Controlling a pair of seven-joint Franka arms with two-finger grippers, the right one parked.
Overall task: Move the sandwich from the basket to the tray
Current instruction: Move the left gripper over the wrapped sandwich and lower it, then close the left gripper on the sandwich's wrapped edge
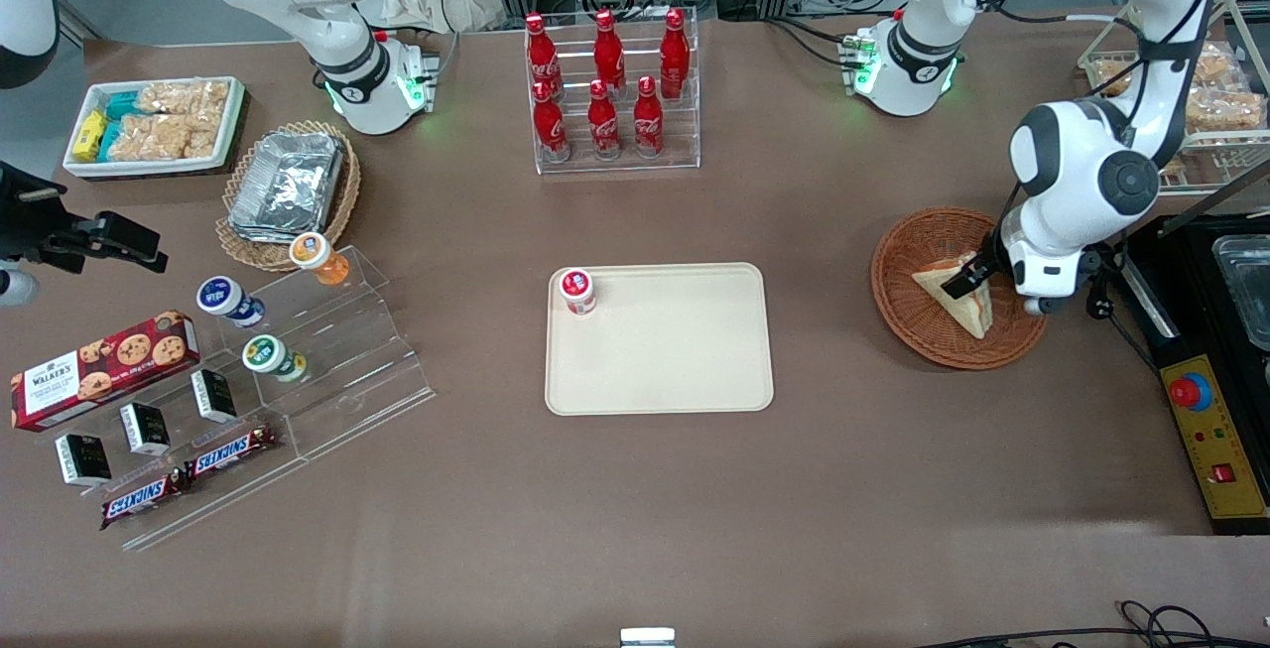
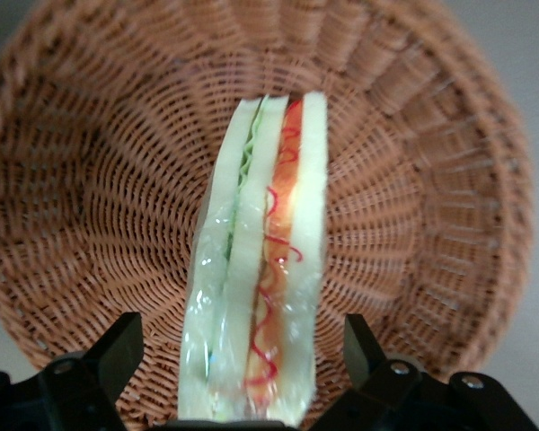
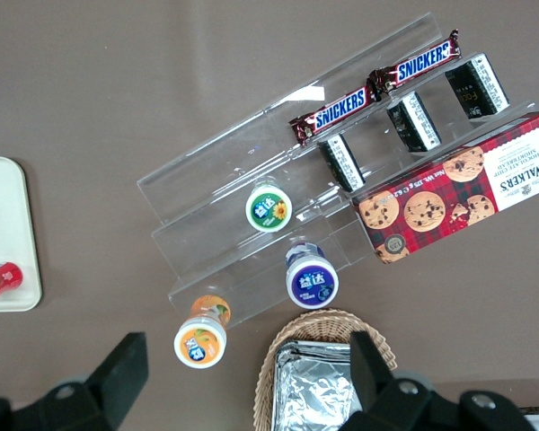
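Over basket (image 2: 90,180): claw (image 2: 238,355) astride sandwich (image 2: 260,287)

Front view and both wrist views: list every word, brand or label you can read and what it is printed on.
"SNICKERS": two brown candy bars on the clear acrylic stand.
"WALKER'S": red tartan cookie box.
Coca-Cola script: red bottles in the clear rack, too small to read properly.
Lids of the small cups and black packets: unreadable.
Wrapped triangular sandwich, open gripper around it, reddish-brown wicker basket: no text.

Red-capped cup (image 1: 576,291): from gripper (image 1: 967,281) toward parked arm's end. Cola bottles rack (image 1: 608,92): farther from front camera than gripper. Yellow control box (image 1: 1215,430): nearer front camera.
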